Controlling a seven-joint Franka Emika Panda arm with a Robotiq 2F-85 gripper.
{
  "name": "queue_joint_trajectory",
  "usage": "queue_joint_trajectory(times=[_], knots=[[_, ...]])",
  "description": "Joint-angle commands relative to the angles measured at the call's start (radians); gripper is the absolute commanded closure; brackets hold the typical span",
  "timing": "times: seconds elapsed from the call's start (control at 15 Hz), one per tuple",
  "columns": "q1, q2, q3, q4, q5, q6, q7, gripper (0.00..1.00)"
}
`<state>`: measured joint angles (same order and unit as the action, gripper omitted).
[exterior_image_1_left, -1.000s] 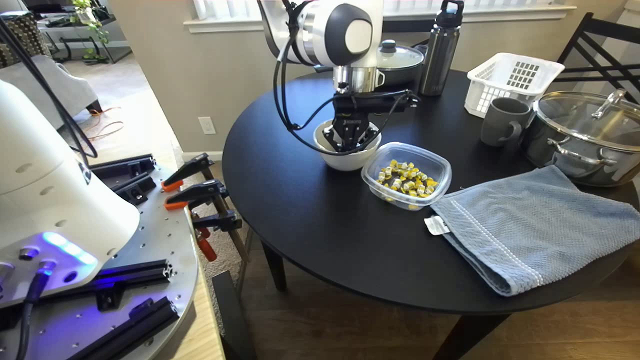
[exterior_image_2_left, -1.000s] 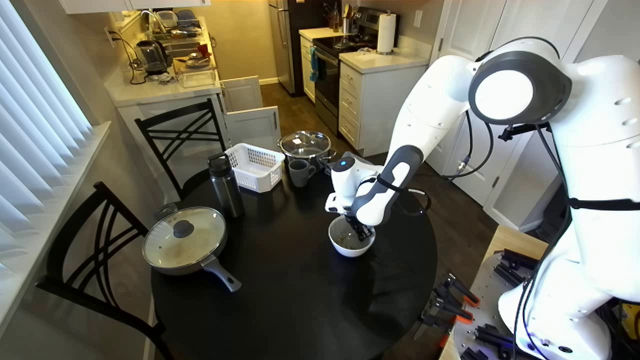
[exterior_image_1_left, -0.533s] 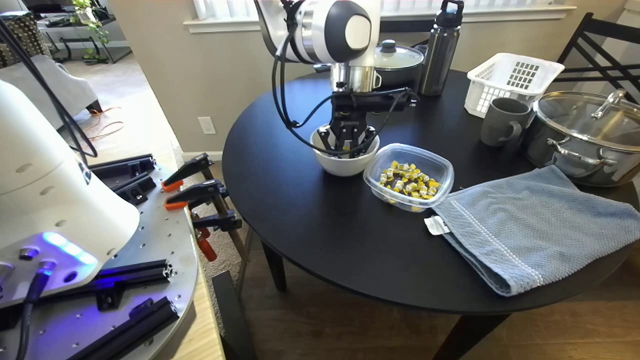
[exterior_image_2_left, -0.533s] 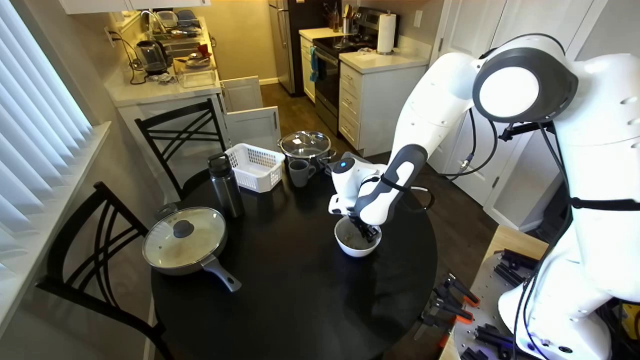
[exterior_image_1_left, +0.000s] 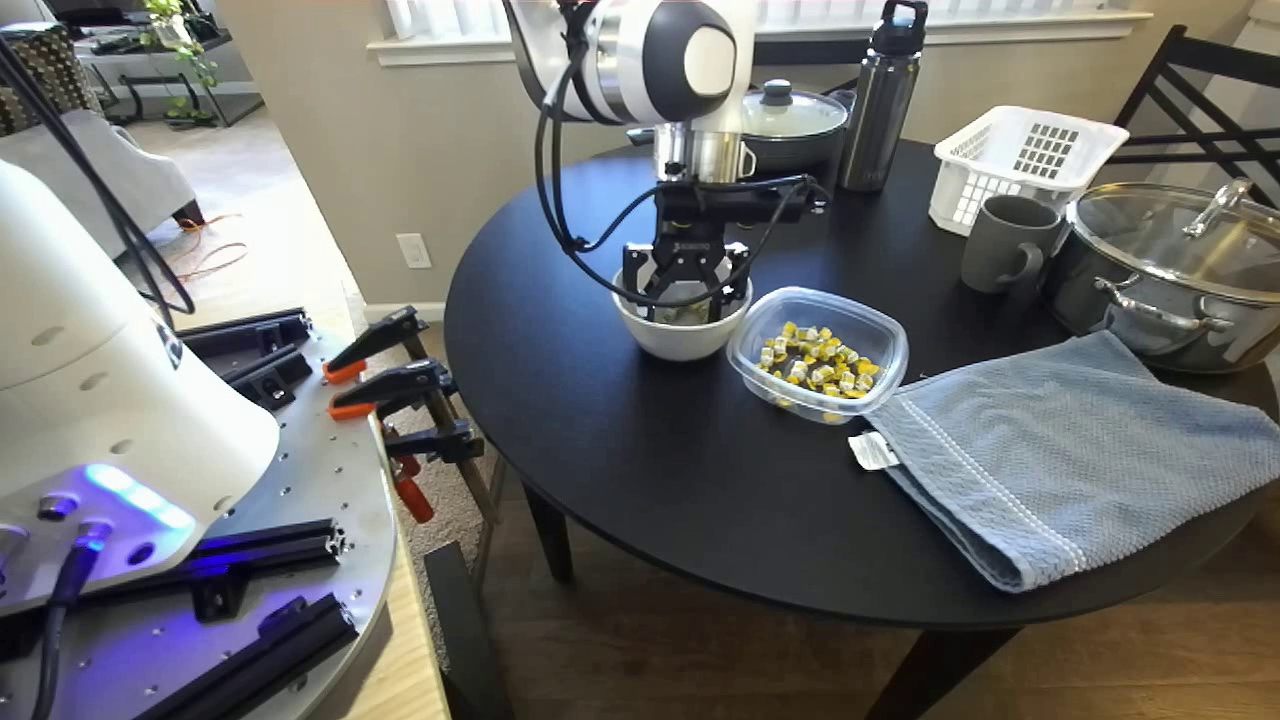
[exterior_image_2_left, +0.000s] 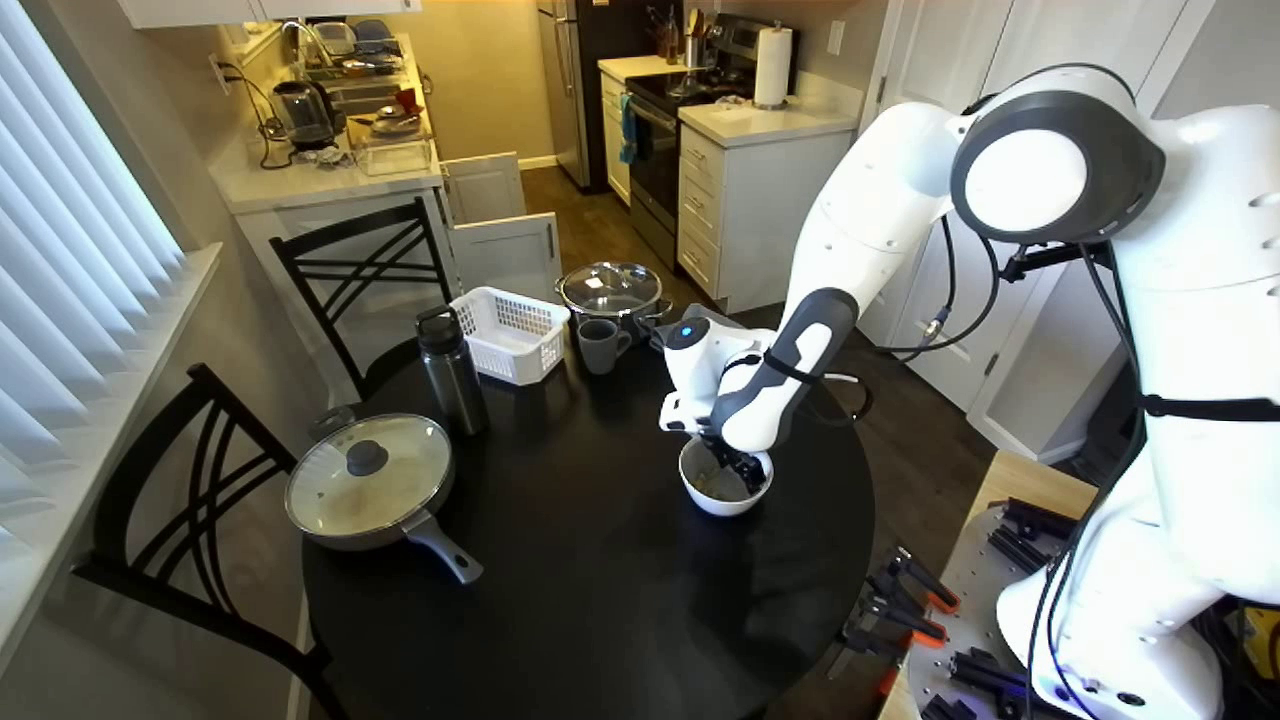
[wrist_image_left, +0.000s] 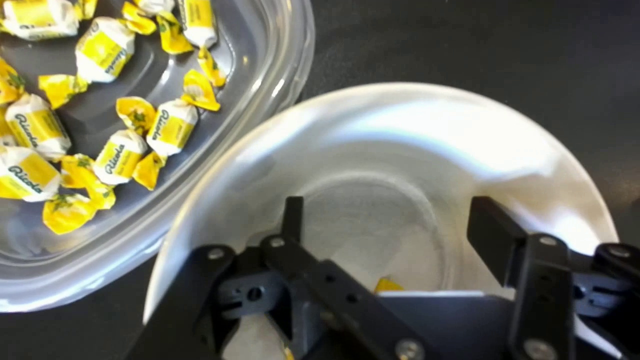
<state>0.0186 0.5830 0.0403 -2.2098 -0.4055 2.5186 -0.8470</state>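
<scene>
Inside the rim of the white bowl (exterior_image_1_left: 680, 345), the gripper (wrist_image_left: 389, 220) is positioned with its fingers (wrist_image_left: 294, 217) spread wide, at 9 and 3 o'clock in the wrist view. In an exterior view they point down, toward 6 o'clock (contact with the bowl wall cannot be told). The bowl stands upright on the black table (exterior_image_1_left: 600, 450), mouth facing up; its round outline gives it no long axis. Near 6 o'clock in the wrist view, a yellow piece (wrist_image_left: 389, 285) shows within it, partly hidden by the gripper; its heading cannot be read.

At 10 o'clock from the bowl in that view, just beside it, sits the clear container (wrist_image_left: 252, 95) of wrapped candies (wrist_image_left: 105, 50). The nearest candy (wrist_image_left: 172, 127) has its long axis aligned from 1 to 7 o'clock.

Reference positions from the bowl in an exterior view: lidded pan (exterior_image_1_left: 798, 118), 1 o'clock; metal bottle (exterior_image_1_left: 878, 125), upright, between 1 and 2; blue towel (exterior_image_1_left: 1070, 450), between 3 and 4, past the container.
</scene>
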Motion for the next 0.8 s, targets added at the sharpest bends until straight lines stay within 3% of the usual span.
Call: queue_joint_trajectory(times=[0.0,0.73], knots=[[-0.016,-0.024,0.019,-0.029,0.005,0.024,0.007,0.0],[-0.031,-0.021,0.055,-0.073,-0.009,0.198,-0.038,0.0]])
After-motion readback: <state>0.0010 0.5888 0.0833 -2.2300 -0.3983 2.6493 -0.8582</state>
